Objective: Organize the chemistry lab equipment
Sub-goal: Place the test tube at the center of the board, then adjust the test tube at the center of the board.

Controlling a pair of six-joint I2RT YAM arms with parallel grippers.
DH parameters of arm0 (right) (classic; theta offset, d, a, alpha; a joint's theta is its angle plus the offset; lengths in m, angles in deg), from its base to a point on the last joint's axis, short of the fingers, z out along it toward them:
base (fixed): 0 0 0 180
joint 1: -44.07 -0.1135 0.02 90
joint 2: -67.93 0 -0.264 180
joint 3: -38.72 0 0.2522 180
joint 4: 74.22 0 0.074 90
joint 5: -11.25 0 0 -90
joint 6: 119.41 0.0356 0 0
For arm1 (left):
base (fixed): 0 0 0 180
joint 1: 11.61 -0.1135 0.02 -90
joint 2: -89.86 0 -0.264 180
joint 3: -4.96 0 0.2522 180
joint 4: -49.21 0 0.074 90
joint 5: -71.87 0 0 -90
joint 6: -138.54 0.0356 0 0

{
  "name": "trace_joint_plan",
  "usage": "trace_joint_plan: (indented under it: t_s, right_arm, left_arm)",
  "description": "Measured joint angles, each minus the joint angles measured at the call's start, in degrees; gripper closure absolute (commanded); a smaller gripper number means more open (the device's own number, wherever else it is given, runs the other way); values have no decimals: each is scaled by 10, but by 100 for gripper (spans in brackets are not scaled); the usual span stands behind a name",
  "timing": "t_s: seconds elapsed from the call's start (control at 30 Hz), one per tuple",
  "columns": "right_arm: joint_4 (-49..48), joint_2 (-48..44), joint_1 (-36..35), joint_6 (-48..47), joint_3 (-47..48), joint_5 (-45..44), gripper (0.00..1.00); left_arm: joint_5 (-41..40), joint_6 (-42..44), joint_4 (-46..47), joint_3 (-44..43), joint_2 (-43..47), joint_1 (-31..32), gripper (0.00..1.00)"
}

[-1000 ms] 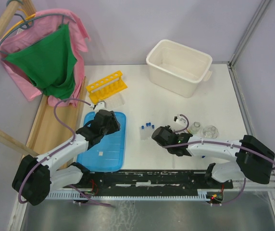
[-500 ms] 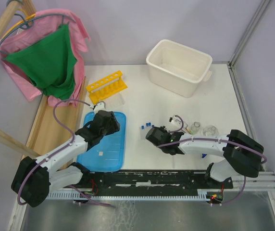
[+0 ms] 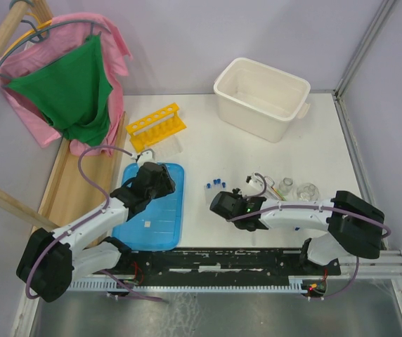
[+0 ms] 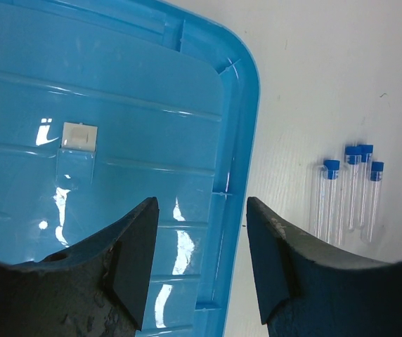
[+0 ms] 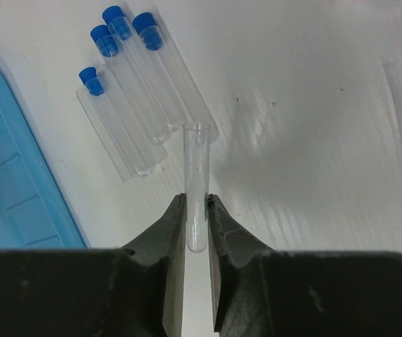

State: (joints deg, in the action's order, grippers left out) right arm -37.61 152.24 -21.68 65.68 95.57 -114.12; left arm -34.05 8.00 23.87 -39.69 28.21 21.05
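Note:
My right gripper (image 5: 197,200) is shut on a clear uncapped tube (image 5: 197,161), held just short of several blue-capped tubes (image 5: 131,91) lying side by side on the white table. In the top view it (image 3: 218,201) sits just below those tubes (image 3: 216,184). My left gripper (image 4: 201,210) is open and empty over the right edge of the blue ribbed lid (image 4: 117,126), with the capped tubes (image 4: 348,189) to its right. The yellow tube rack (image 3: 157,125) stands at the back left. Two small glass flasks (image 3: 306,190) stand to the right. The tongs are not visible.
A large white tub (image 3: 262,97) stands at the back right. The blue lid (image 3: 152,210) lies flat at front left under my left arm. A wooden frame with pink and green cloths (image 3: 71,84) borders the table's left side.
My right gripper has moved left and slightly nearer, toward the blue-capped tubes, with the clear tube in it. The left arm has barely moved.

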Motion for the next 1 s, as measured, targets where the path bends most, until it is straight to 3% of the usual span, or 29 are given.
trace_joint_plan:
  t_s: [0.23,0.5,0.7,0.83,1.0]
  right_arm:
    - [16,-9,-19,26,-21,-8,55]
    - [61,-29,-49,25,-15,-37,53]
    - [172,-76,-55,-18,46,-126,49]
    - [252,-89,-44,-132,106,-201,38]
    - [266,-65,6,-371,139,-206,38]
  left_arm:
    - [1,0,2,4,0,0,40]
    - [8,0,2,5,0,0,40]
    - [10,0,6,10,0,0,40]
    - [13,0,13,18,0,0,40]
    - [18,0,23,28,0,3,40]
